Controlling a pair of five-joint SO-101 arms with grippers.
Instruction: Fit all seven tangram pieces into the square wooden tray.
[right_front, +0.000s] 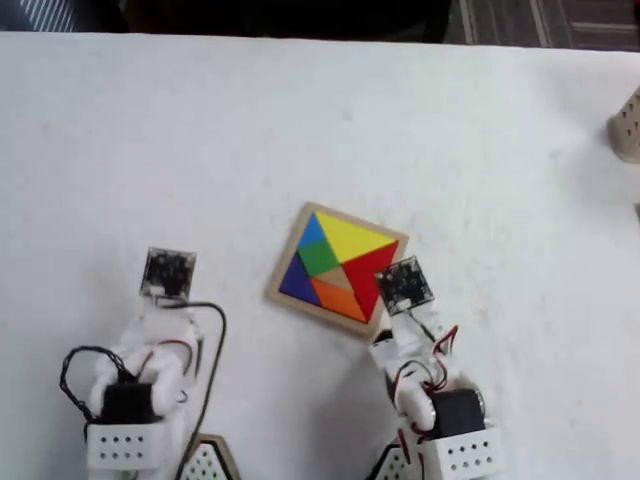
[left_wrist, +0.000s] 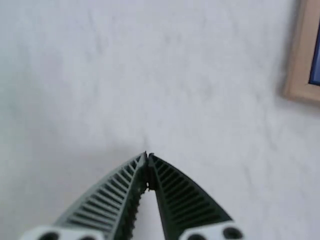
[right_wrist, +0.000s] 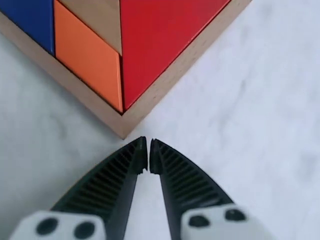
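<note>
Checking seems the step in hand: the square wooden tray (right_wrist: 170, 75), mid-table, holds coloured tangram pieces (right_front: 345, 240) around one tan triangular patch (right_wrist: 97, 20), perhaps unfilled, so the left gripper (left_wrist: 148, 156) and right gripper (right_wrist: 149, 141), both closed on nothing, next need that spot confirmed.

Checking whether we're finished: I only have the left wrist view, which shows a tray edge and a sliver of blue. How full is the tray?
Observer: In the high view, the wooden tray holds six coloured pieces. There is also a wood-coloured patch between the orange piece and the red piece. I can't tell whether it is a seventh piece or bare tray floor.
Operator: Where is the other arm?
Observer: The right gripper is shut. Its tips are just off the tray's near corner, over the table.
</note>
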